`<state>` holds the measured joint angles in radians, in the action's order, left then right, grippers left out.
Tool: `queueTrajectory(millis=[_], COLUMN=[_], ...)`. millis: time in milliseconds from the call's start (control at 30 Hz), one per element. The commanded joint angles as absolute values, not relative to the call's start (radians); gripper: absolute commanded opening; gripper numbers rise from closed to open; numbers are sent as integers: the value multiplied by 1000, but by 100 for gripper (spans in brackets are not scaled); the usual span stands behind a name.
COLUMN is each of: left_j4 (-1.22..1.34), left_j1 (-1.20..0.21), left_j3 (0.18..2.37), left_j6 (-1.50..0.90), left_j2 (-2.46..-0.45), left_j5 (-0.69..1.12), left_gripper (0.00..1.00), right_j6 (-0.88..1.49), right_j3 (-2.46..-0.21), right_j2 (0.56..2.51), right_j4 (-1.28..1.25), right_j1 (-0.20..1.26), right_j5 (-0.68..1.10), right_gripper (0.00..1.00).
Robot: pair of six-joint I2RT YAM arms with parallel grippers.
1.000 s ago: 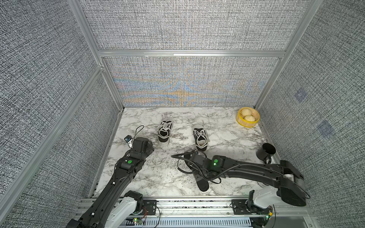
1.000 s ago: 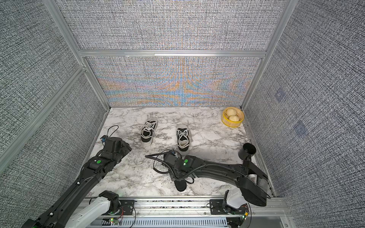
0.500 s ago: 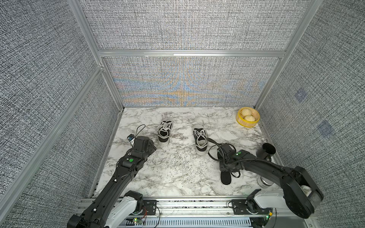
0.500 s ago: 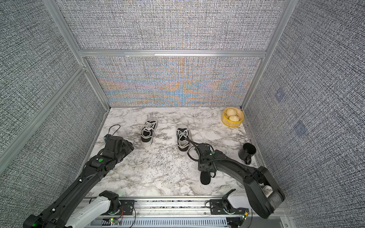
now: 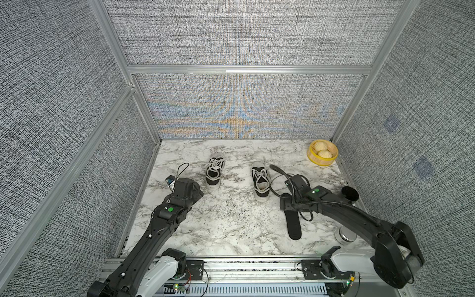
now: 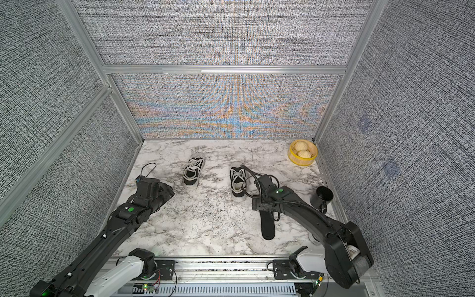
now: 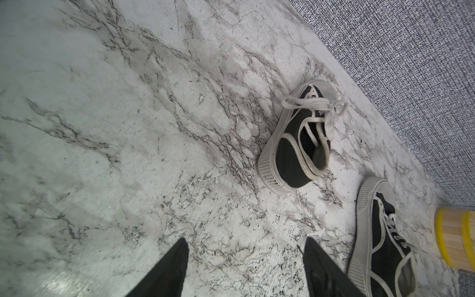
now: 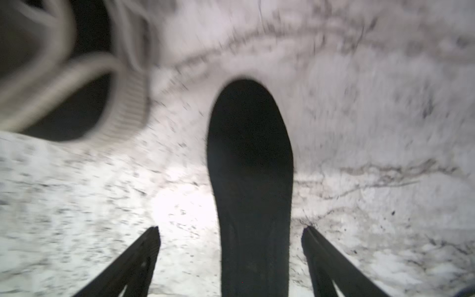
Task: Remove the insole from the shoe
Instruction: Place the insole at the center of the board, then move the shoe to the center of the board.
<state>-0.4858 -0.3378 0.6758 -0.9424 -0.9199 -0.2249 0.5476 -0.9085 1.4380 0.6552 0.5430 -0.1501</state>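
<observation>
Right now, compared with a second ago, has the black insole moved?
Yes. Judged against the nearest shoe, the insole has shifted sideways toward the black cup; it now lies between the fingers of the open right gripper.

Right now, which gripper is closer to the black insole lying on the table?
Right. The right gripper hangs directly over one end of the insole, with its open jaws either side and not touching it. The left gripper is across the table, open, near a shoe.
</observation>
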Motion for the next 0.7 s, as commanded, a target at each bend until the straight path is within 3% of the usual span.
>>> queueTrajectory(millis=[0,167,533,667], left_j4=[-458,-436,-450,-443], left_j1=[-336,-336,-334,-328], left_j3=[675,683,705,747], left_j6=[-933,-902,-832,-789], left_j2=[-942,-986,-1037,-1094], left_j5=[-202,-168,-161,-150], left_gripper=[71,71,71,71], right_j6=[524,502,429,431], right_j3=[-983,-1155,-1339,-1376], right_j2=[1470,1659,1962,2028], right_j4=[623,537,472,460], right_j1=[544,545,501,483], right_j5=[-66,11,27,17], right_gripper=[86,69,48,33])
